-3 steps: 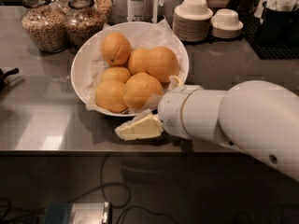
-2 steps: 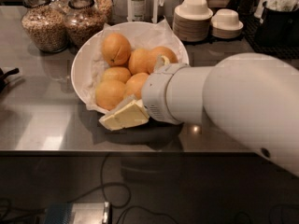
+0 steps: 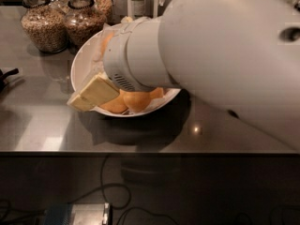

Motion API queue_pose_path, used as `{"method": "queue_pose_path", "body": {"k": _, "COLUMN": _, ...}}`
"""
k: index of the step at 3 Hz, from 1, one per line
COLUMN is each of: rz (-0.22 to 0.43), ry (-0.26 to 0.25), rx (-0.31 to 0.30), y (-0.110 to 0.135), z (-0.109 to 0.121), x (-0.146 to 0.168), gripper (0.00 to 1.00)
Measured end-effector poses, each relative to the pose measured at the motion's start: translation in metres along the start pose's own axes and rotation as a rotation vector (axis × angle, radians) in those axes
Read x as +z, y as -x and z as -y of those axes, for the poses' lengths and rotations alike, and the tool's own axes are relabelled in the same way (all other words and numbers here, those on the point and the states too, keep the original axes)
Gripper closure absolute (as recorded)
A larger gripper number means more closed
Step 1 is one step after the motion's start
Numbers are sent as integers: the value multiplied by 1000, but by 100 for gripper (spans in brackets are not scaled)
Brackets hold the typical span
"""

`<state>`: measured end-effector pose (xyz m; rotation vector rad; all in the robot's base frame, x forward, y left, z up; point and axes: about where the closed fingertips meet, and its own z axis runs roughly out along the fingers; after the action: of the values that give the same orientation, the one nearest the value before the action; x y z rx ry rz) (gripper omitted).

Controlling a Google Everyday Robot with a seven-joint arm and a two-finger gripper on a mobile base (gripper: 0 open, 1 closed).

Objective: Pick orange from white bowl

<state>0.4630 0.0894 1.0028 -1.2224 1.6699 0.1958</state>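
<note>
Cream-coloured tool point(image 3: 92, 93), mine: over the white bowl point(image 3: 82, 65) at its near-left rim, angled down and left. Opening and hold: fully open; whether anything is held, I cannot tell. Orange point(image 3: 137, 99): inside the bowl, near side, under my wrist, among others mostly hidden. Steel surface point(image 3: 42, 125): bears the bowl. Status, as I judge it: reach made, grasp not yet made, lift clear of the bowl outstanding.

Two grain-filled glass jars point(image 3: 44, 27) point(image 3: 84, 25) stand on the grey counter point(image 3: 37, 125)
</note>
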Motion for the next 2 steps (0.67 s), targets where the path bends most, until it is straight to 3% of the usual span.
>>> {"method": "queue_pose_path", "body": {"k": 1, "rz": -4, "ry": 11, "rx": 16, "y": -7, "z": 3, "x": 10, "gripper": 0}}
{"method": "queue_pose_path", "body": {"k": 2, "rz": -19, "ry": 9, "rx": 85, "y": -42, "z": 6, "x": 21, "gripper": 0}}
